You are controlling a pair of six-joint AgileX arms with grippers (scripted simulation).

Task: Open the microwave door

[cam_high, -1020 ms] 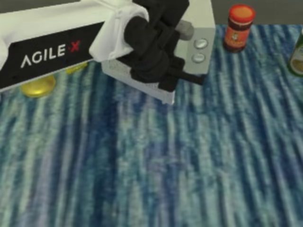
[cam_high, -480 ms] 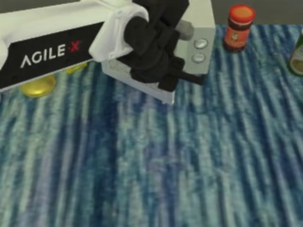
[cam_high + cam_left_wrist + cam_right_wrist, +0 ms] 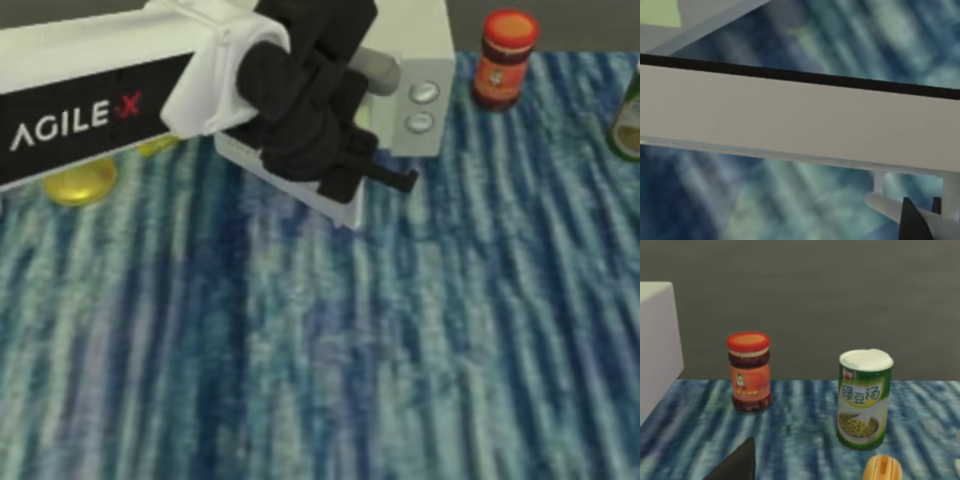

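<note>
The off-white microwave point(image 3: 428, 40) stands at the table's back, its two knobs point(image 3: 424, 93) facing forward. The microwave door point(image 3: 332, 206) is swung part-way out from the front on its left side. My left arm reaches over it, and my left gripper point(image 3: 392, 176) is at the door's free end. In the left wrist view the door's top edge point(image 3: 800, 120) runs across as a wide beige band. The pale bar handle point(image 3: 887, 206) sits between my dark fingers point(image 3: 912, 225), which are shut on it. My right gripper point(image 3: 740, 465) is out of the top view, parked off to the right.
A red-lidded jar point(image 3: 505, 55) stands just right of the microwave. A green can point(image 3: 863, 397) stands farther right, with an orange bun-like item point(image 3: 882, 469) near it. Flat yellow pieces point(image 3: 80, 182) lie under my left arm at the left.
My left arm has drawn to the left and slightly forward with the handle. The door has swung farther out, and a gap now shows beside the knob panel.
</note>
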